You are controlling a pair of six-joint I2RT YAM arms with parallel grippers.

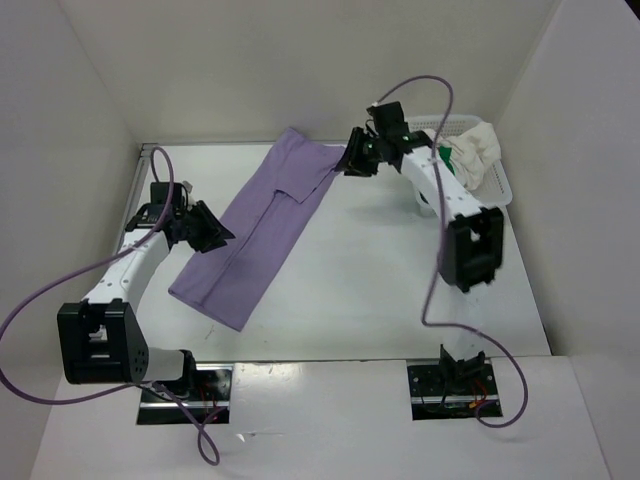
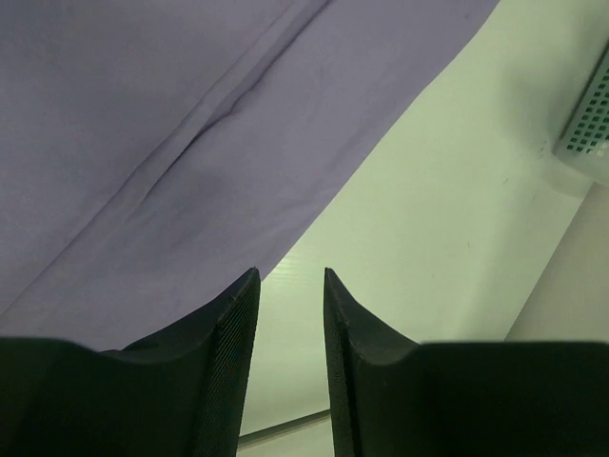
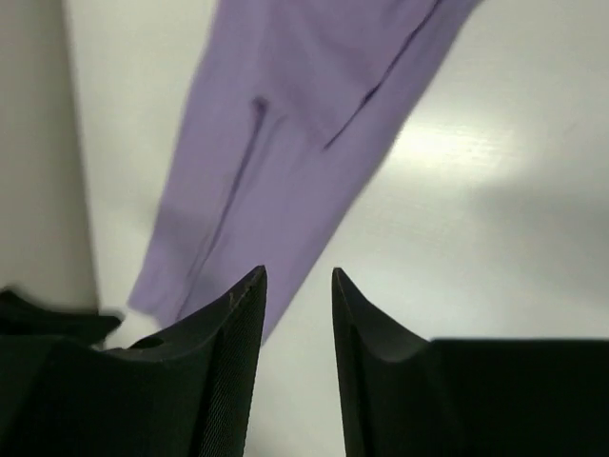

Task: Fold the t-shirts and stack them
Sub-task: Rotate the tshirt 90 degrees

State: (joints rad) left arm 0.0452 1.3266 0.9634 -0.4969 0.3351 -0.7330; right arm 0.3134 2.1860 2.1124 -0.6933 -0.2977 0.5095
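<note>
1. Lying flat on the white bench [image 1: 380,290]: lavender t-shirt [image 1: 255,235], folded lengthwise into a long band, running diagonally from the far middle towards the near left.
2. Visible along the band: one lengthwise fold edge, plus a shorter flap near the far end.
3. Left tool [image 1: 213,232] just beside the band's left long edge, roughly halfway along. Not touching the cloth.
4. From the left wrist view: black fingers [image 2: 228,362] partly apart, with only bare bench in the narrow gap and nothing gripped. Lavender cloth across the upper left of that view.
5. Right tool [image 1: 352,160] at the band's far right corner, just beside the cloth edge.
6. From the right wrist view: fingers [image 3: 233,362] partly spread in the same way, holding nothing. Band stretching away beyond the tips, somewhat blurred.
7. At the far right of the bench: mesh basket [image 1: 503,188] holding the creamy white t-shirt [image 1: 478,150], bunched up. Beside it, a sliver of the green t-shirt [image 1: 446,155], mostly hidden.
8. Both basket shirts well apart from the lavender t-shirt.
</note>
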